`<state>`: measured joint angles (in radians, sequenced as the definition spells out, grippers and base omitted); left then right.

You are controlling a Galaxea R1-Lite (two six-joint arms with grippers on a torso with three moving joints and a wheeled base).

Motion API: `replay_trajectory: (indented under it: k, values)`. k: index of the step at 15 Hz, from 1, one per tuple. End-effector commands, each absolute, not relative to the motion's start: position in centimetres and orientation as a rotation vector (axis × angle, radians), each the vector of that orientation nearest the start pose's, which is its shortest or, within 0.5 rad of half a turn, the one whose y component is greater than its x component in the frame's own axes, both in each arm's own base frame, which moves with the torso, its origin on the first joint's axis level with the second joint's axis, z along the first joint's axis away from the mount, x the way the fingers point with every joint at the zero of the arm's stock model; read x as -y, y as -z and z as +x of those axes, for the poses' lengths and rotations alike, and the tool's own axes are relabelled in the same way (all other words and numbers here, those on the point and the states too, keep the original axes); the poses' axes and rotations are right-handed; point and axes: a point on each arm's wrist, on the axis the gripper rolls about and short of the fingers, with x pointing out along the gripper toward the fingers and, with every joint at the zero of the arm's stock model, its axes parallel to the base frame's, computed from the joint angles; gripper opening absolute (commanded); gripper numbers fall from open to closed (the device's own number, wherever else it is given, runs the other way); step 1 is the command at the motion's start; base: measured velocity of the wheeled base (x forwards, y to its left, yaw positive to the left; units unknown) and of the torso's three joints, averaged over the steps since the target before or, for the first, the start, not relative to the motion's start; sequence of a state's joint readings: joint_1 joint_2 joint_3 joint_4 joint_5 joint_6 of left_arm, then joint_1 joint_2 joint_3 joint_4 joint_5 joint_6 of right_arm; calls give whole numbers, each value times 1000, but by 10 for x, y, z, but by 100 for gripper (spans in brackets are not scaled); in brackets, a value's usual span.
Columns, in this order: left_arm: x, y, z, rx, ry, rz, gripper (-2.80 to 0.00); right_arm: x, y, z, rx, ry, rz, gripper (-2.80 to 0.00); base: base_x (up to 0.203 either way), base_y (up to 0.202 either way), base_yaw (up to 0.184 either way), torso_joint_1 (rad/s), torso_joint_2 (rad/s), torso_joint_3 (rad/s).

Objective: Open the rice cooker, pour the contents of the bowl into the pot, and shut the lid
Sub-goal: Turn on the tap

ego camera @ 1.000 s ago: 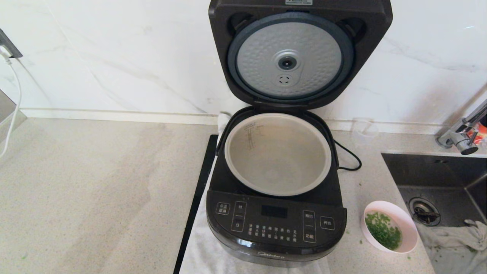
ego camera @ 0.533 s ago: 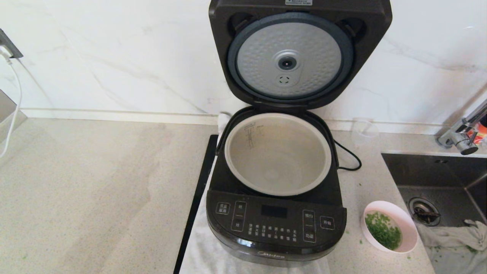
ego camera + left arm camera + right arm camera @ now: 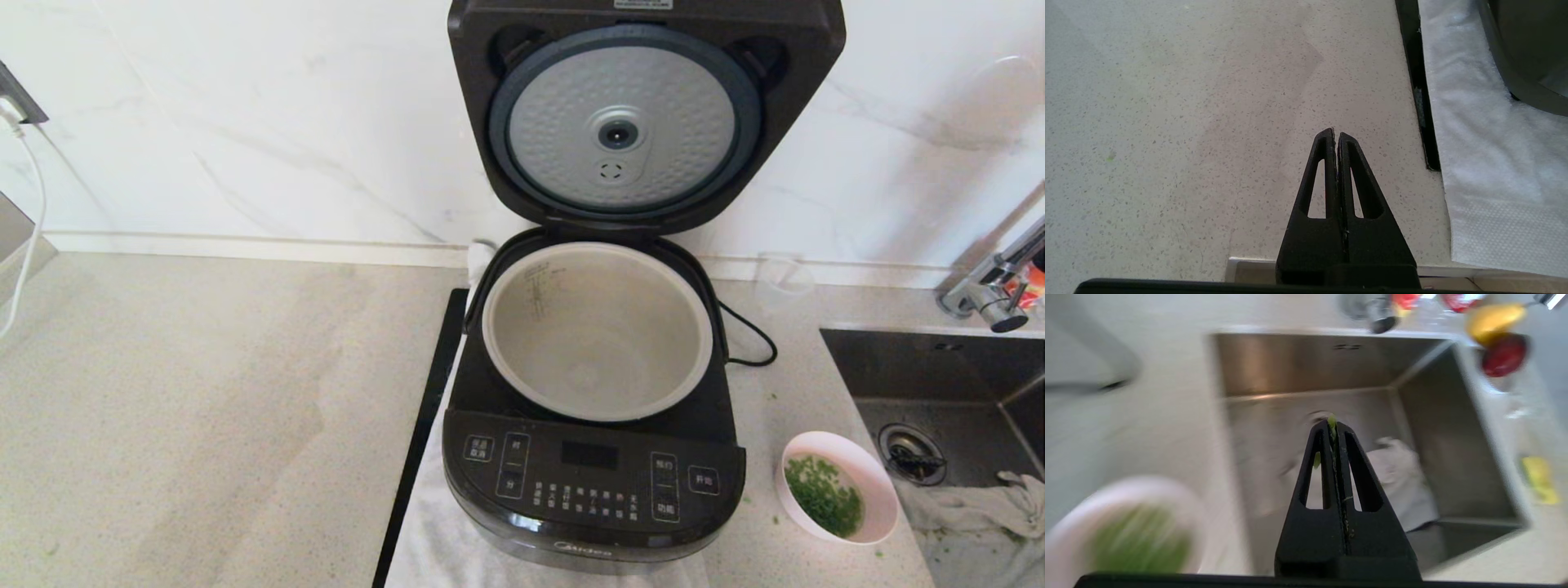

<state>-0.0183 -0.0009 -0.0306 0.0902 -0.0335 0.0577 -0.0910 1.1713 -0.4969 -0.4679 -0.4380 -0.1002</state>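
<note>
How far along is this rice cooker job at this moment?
Opening is done: the lid stands upright and the pot looks empty. Pouring has not begun: the bowl sits on the counter beside the rice cooker with its greens inside. The right gripper, jaws shut, is over the sink, holding nothing. Pouring and closing remain.

Speckled beige countertop (image 3: 204,392) carries a white cloth (image 3: 433,531) under the rice cooker (image 3: 592,457). Right of that sits the bowl (image 3: 839,498), a few green bits (image 3: 774,518) scattered around it, sink (image 3: 939,384) far right.
</note>
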Motion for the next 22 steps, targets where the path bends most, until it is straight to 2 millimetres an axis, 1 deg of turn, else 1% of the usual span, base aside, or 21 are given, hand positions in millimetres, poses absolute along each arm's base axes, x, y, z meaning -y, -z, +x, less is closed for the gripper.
replay_trajectory:
  k: [1,3,5,7,8,10,12,14,18,22]
  values:
    - [0,-75,-26,-57,54,58,-280,46,-158,248,-299,642,-181,-280,0,0,0,0,0,0]
    - [0,-75,-26,-57,54,58,-280,64,-141,282,-205,762,-209,-280,0,0,0,0,0,0]
    - [0,-75,-26,-57,54,58,-280,86,-129,306,-116,875,-232,-280,0,0,0,0,0,0]
    - [0,-75,-26,-57,54,58,-280,106,-121,324,-51,954,-257,-280,0,0,0,0,0,0]
    - [0,-75,-26,-57,54,58,-280,115,-115,331,-47,979,-282,-280,0,0,0,0,0,0]
    - [0,-75,-26,-56,52,58,-280,130,-112,343,-32,1018,-317,-280,0,0,0,0,0,0]
    - [0,-75,-26,-57,54,58,-280,137,-114,353,-4,1031,-322,-280,0,0,0,0,0,0]
    - [0,-75,-26,-57,54,58,-280,141,-110,365,4,1034,-338,-280,0,0,0,0,0,0]
    - [0,-75,-26,-57,53,58,-280,143,-113,378,46,1013,-341,-280,0,0,0,0,0,0]
    - [0,-75,-26,-57,54,58,-280,150,-106,391,54,1019,-359,-280,0,0,0,0,0,0]
